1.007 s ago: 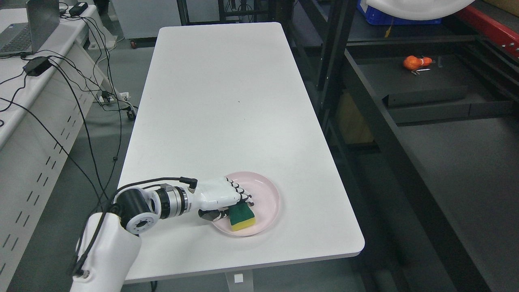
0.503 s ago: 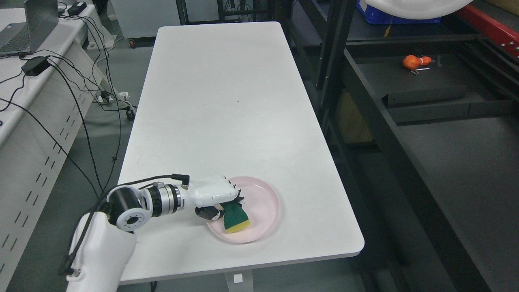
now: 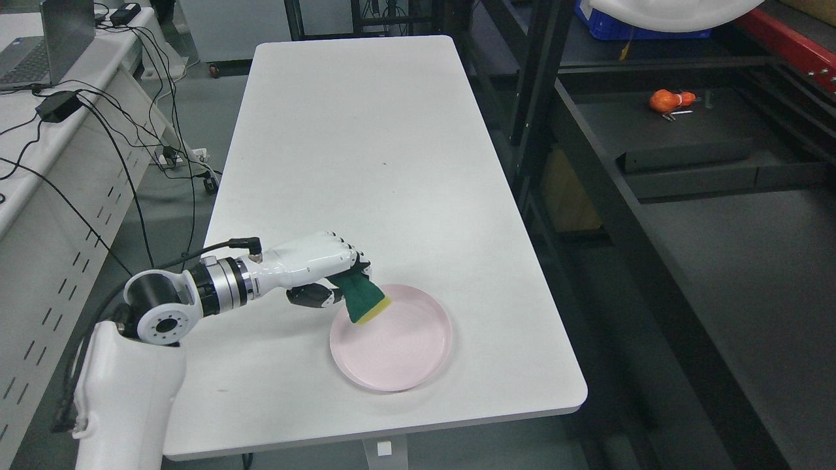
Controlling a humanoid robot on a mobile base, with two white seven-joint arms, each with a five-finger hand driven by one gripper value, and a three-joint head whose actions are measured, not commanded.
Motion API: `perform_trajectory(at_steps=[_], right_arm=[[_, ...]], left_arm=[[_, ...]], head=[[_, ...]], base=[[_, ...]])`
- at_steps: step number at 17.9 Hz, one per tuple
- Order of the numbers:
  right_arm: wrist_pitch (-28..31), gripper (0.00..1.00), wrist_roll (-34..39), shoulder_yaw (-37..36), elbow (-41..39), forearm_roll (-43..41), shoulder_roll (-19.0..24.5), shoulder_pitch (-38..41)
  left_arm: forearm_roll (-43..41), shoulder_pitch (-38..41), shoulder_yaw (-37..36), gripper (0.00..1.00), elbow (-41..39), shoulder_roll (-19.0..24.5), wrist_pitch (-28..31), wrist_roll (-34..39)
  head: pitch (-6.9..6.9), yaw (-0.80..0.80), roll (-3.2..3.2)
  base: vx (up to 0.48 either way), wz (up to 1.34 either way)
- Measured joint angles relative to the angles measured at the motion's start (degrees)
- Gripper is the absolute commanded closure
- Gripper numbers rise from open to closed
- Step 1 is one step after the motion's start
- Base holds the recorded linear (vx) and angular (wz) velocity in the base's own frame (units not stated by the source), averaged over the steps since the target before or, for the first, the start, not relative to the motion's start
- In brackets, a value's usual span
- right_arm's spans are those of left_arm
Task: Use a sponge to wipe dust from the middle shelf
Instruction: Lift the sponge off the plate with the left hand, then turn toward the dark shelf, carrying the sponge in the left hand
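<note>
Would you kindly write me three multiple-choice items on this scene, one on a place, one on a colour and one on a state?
1. Where does the pink plate stand?
A. On the white table's near end
B. On the dark shelf
C. On the floor

2. What colours is the sponge?
A. Blue and white
B. Green and yellow
C. Red and black

3. What is the left hand doing?
A. Lying open on the table
B. Pressing the sponge flat on the plate
C. Gripping the sponge above the plate's left rim

Answers:
1 A, the plate sits on the tabletop close to the robot.
2 B, the sponge has a green top and a yellow edge below.
3 C, the fingers are curled round the sponge, which hangs clear of the plate.
</note>
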Motion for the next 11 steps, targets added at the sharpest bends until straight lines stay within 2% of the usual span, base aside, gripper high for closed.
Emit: perform_trajectory(at_steps=[4, 11], right_arm=[[0.00, 0.00, 0.00, 0.00, 0.00, -0.01, 0.00, 0.00], [0.00, 0.00, 0.00, 0.00, 0.00, -0.01, 0.00, 0.02]], left_arm=[[2.19, -0.40, 1.90, 0.97, -1.91, -0.84, 0.00, -0.92], [3.52, -0.45, 2.67, 0.97, -4.37, -2.84, 0.00, -1.11]], head=[[0.00, 0.00, 0.00], [0.00, 0.00, 0.00]], base=[[-0.052, 0.03], [-0.142, -0.15]])
